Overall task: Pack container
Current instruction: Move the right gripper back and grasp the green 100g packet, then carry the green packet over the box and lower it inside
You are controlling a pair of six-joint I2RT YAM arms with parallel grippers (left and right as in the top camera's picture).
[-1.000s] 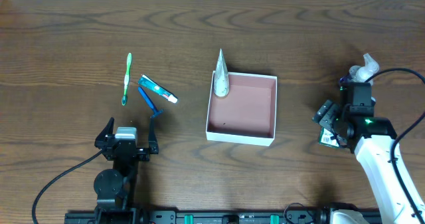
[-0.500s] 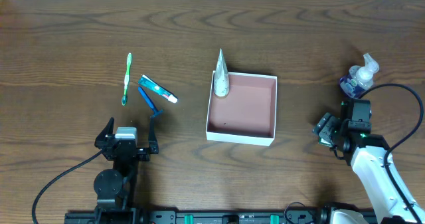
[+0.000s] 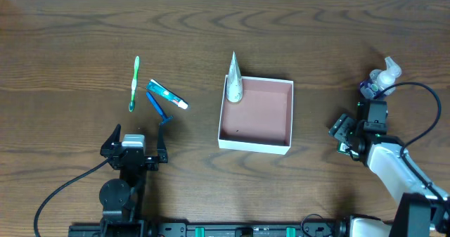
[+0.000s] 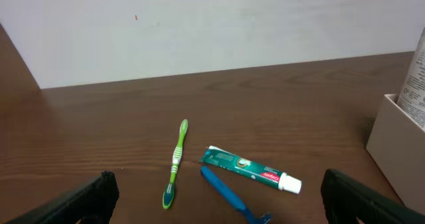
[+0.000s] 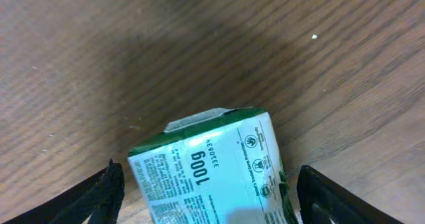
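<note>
Right gripper open, straddling the green carton; we think it lies skewed, so closing jaws could twist it loose. Left gripper open too.

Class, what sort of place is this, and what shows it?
Probably a robotics lab bench: left arm and right arm at a wooden table, with toothbrush and toothpaste near a cardboard container.

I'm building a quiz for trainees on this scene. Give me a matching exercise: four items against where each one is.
Items:
1 toothbrush
2 silver tube
3 pump bottle
4 green carton

Places:
A in a corner of the container
B between the right gripper's open fingers
C standing farthest right
D lying farthest left, beside the toothpaste

Pairs: 1-D, 2-A, 3-C, 4-B
</note>
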